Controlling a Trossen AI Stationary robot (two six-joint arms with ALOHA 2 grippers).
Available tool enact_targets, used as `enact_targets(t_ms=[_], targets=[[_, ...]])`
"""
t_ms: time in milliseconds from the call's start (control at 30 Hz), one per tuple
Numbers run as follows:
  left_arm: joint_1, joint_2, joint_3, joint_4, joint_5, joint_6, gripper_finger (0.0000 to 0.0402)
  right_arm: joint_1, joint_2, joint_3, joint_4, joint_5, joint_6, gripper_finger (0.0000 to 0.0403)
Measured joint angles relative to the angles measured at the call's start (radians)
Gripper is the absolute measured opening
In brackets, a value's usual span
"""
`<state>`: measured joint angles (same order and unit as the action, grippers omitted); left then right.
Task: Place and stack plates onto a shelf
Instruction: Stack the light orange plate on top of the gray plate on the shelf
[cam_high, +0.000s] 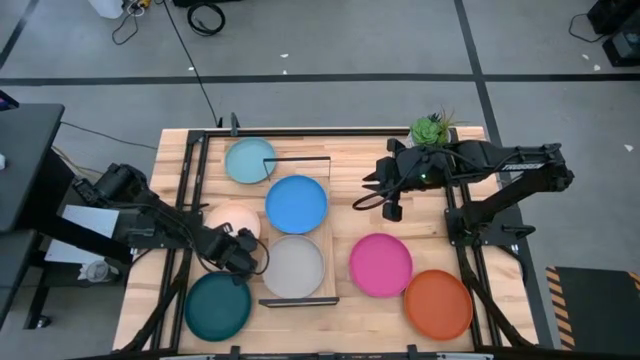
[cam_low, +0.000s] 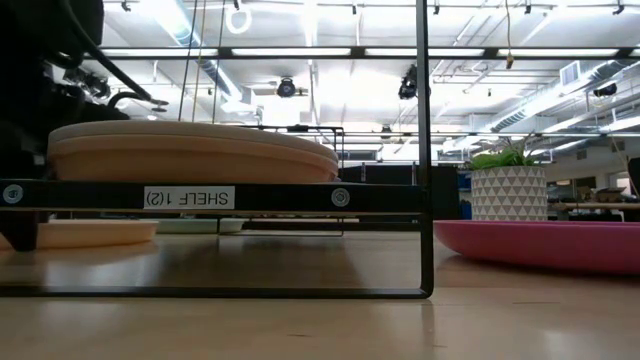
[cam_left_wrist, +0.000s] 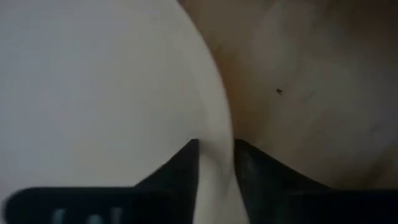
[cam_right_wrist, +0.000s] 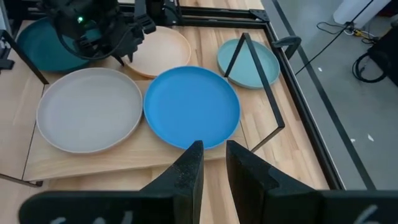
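The shelf (cam_high: 330, 240) bears the blue plate (cam_high: 296, 203) and the grey-white plate (cam_high: 293, 266). In the low view the grey-white plate (cam_low: 190, 130) lies on the tan plate (cam_low: 190, 160). My left gripper (cam_high: 258, 262) is at the peach plate's near rim, closing on it. My right gripper (cam_high: 368, 188) hovers slightly open to the right of the blue plate (cam_right_wrist: 191, 106), touching nothing. The light blue (cam_high: 250, 160), peach (cam_high: 232, 222), dark teal (cam_high: 218, 305), magenta (cam_high: 380, 264) and orange (cam_high: 438, 303) plates lie flat on the table. My left gripper (cam_left_wrist: 216, 158) is closing on the peach plate's near rim, one finger (cam_left_wrist: 183, 168) over the plate's inside and one finger (cam_left_wrist: 252, 168) outside it. It comes slanting down from the table's left. The plate lies flat on the table.
A small potted plant (cam_high: 430, 128) stands at the far edge, behind my right arm. The shelf's black wire frame (cam_low: 424, 150) rises around the board, and a second wire bracket (cam_right_wrist: 261, 81) stands by the light blue plate. Bare wood shows between the magenta plate and the shelf.
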<state>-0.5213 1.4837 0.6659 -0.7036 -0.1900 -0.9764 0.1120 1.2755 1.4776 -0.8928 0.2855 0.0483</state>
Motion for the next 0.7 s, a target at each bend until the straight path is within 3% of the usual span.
enact_targets(t_ms=[167,700], targets=[[0.002,-0.034,0.01,-0.016,0.056,0.053,0.0016,0.0,0.0,0.0,0.0,0.0,-0.044,0.0075],[0.002,-0.445,0.016,-0.047,0.086,-0.065,0.0014,-0.002,0.0,0.0,0.001,0.037,-0.045,0.0075]])
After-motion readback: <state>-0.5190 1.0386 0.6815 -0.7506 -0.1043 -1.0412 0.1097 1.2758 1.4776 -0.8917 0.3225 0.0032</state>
